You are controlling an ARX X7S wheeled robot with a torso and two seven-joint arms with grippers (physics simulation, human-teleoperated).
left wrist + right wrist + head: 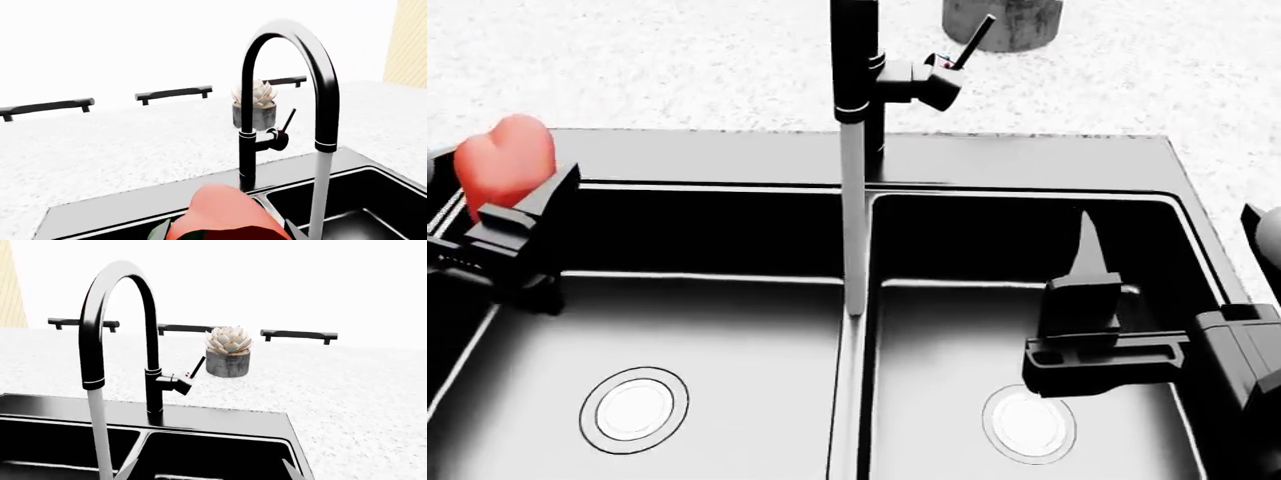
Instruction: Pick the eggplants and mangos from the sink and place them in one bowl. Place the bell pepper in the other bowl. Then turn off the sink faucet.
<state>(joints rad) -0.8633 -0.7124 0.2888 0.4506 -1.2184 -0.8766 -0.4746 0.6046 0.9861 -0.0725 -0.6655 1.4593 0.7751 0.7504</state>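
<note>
The left gripper (510, 215) hangs over the outer rim of the sink's left basin, closed on a smooth vegetable, red fading to salmon, which reads as the bell pepper. In the left wrist view the same vegetable (223, 215) fills the space between the fingers, with a little green showing low beside it. The right gripper (1090, 300) hovers above the right basin with nothing in it; one dark pointed finger (1086, 255) stands up clearly, and the right wrist view shows two fingertips spread well apart, so it is open.

The sink (1014, 160) is black, with two rectangular basins split by a centre divider and a round silver drain (634, 410) in each. Both basins look bare apart from the drains. At the back edge, on the divider line, rises the sink faucet (280, 100), a tall black post arching over into a spout, with a stubby side body and a thin lever tilted up and away. A pale stream of water (854, 220) falls from the spout and lands by the divider, so the tap is running.

The table (100, 150) around the sink is white speckled stone. Behind the faucet, toward the table's back edge, a pale succulent sits in a rough grey pot (228, 362). Beyond it stands a white wall of cabinet fronts with black bar handles (299, 334), and a strip of yellowish panelling (408, 42) shows at one side. The eggplants, the mangos and the bowls are not in view.
</note>
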